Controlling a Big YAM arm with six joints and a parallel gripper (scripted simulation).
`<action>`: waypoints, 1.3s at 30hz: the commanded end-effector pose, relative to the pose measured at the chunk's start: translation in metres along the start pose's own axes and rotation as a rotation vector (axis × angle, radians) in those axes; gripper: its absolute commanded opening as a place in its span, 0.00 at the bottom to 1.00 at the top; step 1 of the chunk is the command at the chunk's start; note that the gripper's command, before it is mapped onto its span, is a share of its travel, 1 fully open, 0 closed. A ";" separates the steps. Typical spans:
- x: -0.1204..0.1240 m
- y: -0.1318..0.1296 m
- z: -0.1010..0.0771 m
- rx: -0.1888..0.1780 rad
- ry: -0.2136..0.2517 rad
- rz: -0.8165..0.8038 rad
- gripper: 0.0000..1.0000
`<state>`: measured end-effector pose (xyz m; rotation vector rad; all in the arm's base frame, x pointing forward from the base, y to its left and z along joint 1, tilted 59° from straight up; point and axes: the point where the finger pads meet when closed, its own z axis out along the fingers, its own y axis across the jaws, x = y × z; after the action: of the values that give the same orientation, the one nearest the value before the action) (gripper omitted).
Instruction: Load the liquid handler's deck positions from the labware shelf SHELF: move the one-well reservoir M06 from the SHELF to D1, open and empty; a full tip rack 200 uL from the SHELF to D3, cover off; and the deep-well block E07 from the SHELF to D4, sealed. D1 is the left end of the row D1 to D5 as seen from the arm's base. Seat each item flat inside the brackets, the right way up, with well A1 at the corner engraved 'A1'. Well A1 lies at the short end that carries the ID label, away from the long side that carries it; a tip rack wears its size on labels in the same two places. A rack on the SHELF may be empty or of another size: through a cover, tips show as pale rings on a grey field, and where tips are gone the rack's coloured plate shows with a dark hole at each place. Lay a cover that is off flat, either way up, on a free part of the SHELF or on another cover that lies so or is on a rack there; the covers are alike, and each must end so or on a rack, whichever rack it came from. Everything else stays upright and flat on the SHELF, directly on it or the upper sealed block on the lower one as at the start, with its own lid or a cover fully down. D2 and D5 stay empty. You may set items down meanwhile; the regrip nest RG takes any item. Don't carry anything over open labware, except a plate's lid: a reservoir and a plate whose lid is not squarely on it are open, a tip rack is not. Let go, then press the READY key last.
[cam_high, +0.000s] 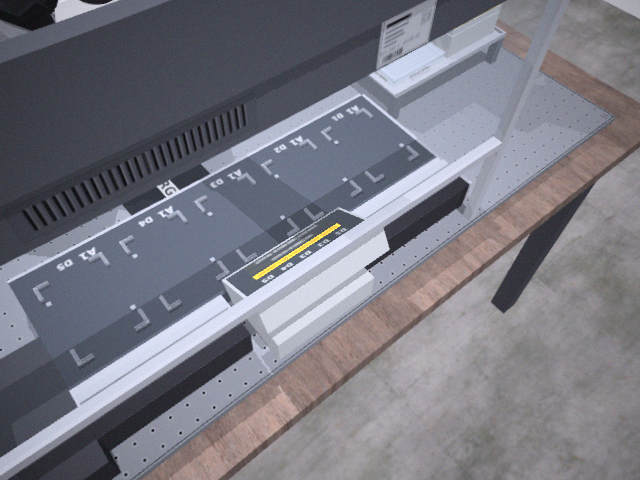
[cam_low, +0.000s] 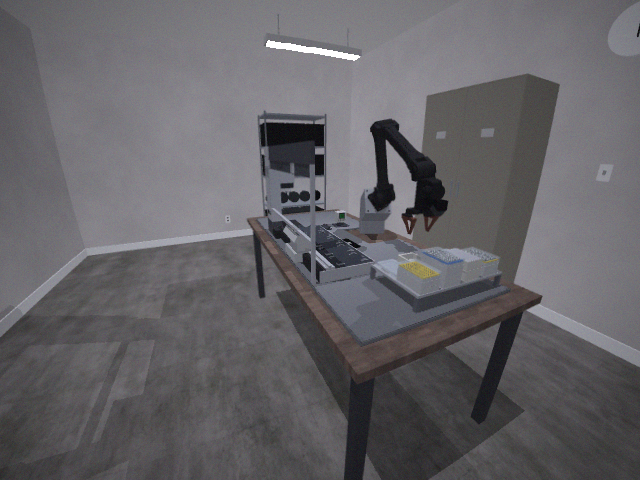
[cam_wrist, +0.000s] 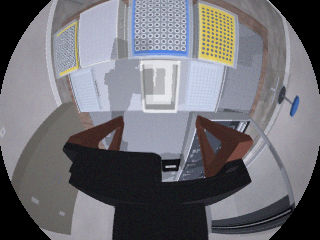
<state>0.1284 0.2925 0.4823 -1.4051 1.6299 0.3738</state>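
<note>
My gripper (cam_low: 419, 222) is open and empty, with orange fingers, and hangs in the air over the table beside the shelf (cam_low: 444, 284). In the wrist view the fingers frame a white open one-well reservoir (cam_wrist: 160, 86) straight below and ahead. Behind it stand a blue-framed tip rack (cam_wrist: 160, 23), a yellow tip rack (cam_wrist: 218, 32) and a pale sealed block (cam_wrist: 102, 32). Another yellow-edged rack (cam_wrist: 66, 50) sits at the far left. The deck row D1 (cam_high: 369, 142) to D5 (cam_high: 87, 304) is empty, with D3 (cam_high: 248, 204) and D4 (cam_high: 170, 242) bare between their brackets.
A white console with a yellow bar (cam_high: 297, 253) stands at the deck's front. The handler's dark housing (cam_high: 155, 93) overhangs the deck's back. A light-grey post (cam_high: 516, 98) rises at the deck's right end. A flat lidded plate (cam_wrist: 203, 83) lies right of the reservoir.
</note>
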 end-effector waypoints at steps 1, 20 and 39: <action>-0.014 -0.007 -0.021 0.013 -0.055 0.017 1.00; -0.019 0.056 -0.017 -0.004 -0.042 0.026 1.00; -0.008 0.148 -0.008 -0.007 -0.016 0.011 1.00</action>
<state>0.0059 0.3341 0.4413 -1.4059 1.6091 0.3558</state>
